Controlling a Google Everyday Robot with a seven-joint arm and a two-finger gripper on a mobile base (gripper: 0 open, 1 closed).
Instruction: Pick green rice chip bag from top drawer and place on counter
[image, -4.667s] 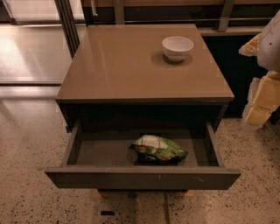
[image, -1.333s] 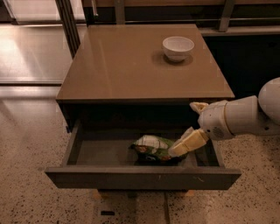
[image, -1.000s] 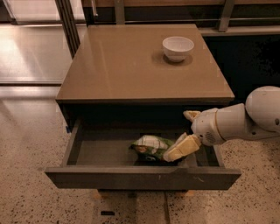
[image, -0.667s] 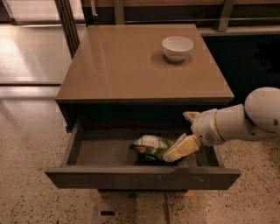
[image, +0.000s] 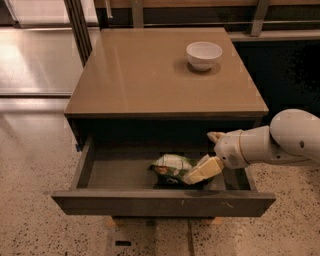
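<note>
Speckled terrazzo floor (image: 30, 150) surrounds a dark cabinet. Its top, the counter (image: 150, 75), is a glossy tan-brown square. The top drawer (image: 165, 202) is pulled fully out below the counter's front edge, exposing a grey inner floor behind a plain flat front panel. A white arm enters from the right side and carries the gripper (image: 202, 159) into the drawer, just under the front right corner of the counter. The gripper is spread and holds nothing: the lower finger (image: 202, 171) lies against the right end of the packet, and the other tip stands clear above it. A white bowl (image: 204, 54) sits near the back right corner of the counter, well apart from the work area. The green rice chip bag (image: 170, 165) lies flat on the drawer floor, right of centre and close to the front panel. Expect a very light, soft, air-filled packet with slick film that yields and may slide under a pad. The contents are judged brittle, so use moderate force. Take hold across the puffed right end or a crimped seam, not the flat face. The packet is glossy green and white with orange-brown print, crumpled, and clearly wider than the bowl.
</note>
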